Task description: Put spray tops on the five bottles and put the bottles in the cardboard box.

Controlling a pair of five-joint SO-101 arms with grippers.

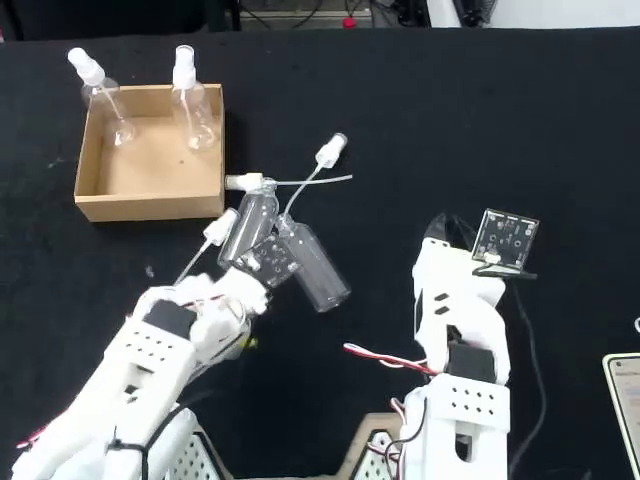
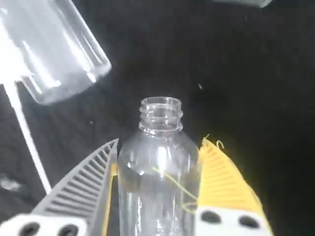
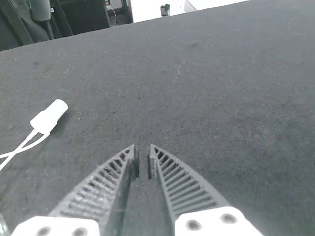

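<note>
Left pincer (image 2: 160,147) sits closest to me, clamped around the body of an open bottle (image 2: 158,169), its bare threaded neck pointing away past the tips. Risks, as I judge them: clear plastic is slick and the grip is on a round body, so pressing a spray top on could twist it or squirt it out of the jaws. Second bottle (image 2: 54,54) lies just beside the tips and a thin spray tube (image 2: 24,132) runs alongside one finger. A swing could send one rolling or snag the other. Right pincer (image 3: 141,160) is clenched on nothing, with a loose spray top (image 3: 48,117) ahead and off to one side, ungripped. Box (image 1: 150,205), with two capped bottles (image 1: 195,105) in it, is well beyond the left pincer. Hard to read: the held bottle's base and the tube's head are cut off. From above, the clear bottles by the pincer overlap, so I can't tell which is which.
</note>
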